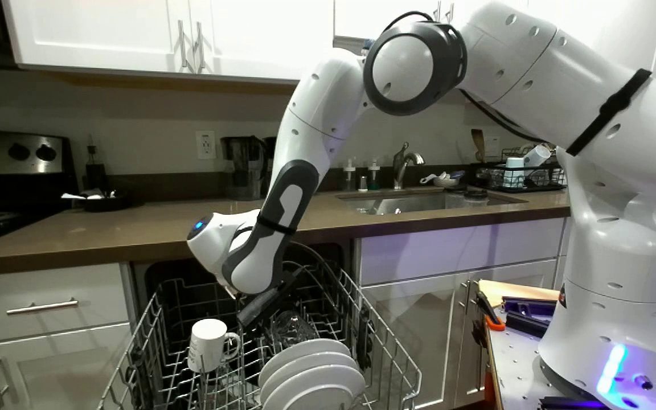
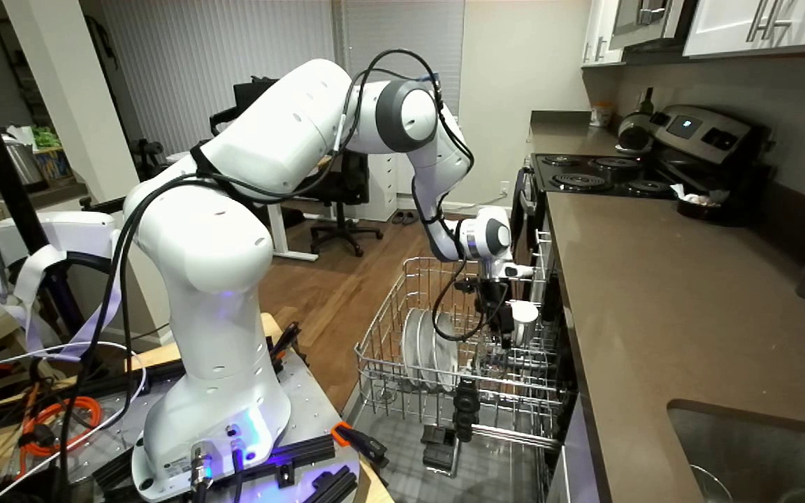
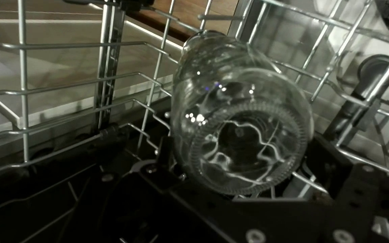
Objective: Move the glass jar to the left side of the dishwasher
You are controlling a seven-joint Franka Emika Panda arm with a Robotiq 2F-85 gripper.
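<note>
Where the counter (image 2: 668, 293) bounds the far side: its edge comes near the low end of my arm (image 1: 322, 102); I cannot tell the gap, so a hasty lift could knock into it.
Arm: reaching in from the right, bent down over the dishwasher (image 2: 497, 464). Its cable (image 2: 435, 314) hangs in a low loop, and a swing left might snag that on the rack (image 1: 396, 364).
Dishwasher: open, its rack pulled out. I want the jar (image 3: 241, 111) on the left side and it is not there yet, so the lift and carry, the riskiest parts, lie ahead.
Rack: wires (image 3: 23, 77) rise close around the jar. If I pull out aslant, one may catch the glass and twist it loose.
Plates (image 1: 305, 370): on edge, near side, right of the middle. Carrying too low on a near path would knock glass against them.
Gripper (image 3: 245, 155): jaws wide, one to either side of the jar's base, with no squeeze that I can see. Closing off-centre, I would shove the jar askew.
Mug (image 1: 207, 344): upright on the left, about where I mean to come down. Lowering without a clear view could topple it.
Jar: in the rack right of the middle, just beyond the plates, apparently tilted, its base turned to the wrist view. On smooth glass I expect a light grip to slip and a hard one to risk a crack.
</note>
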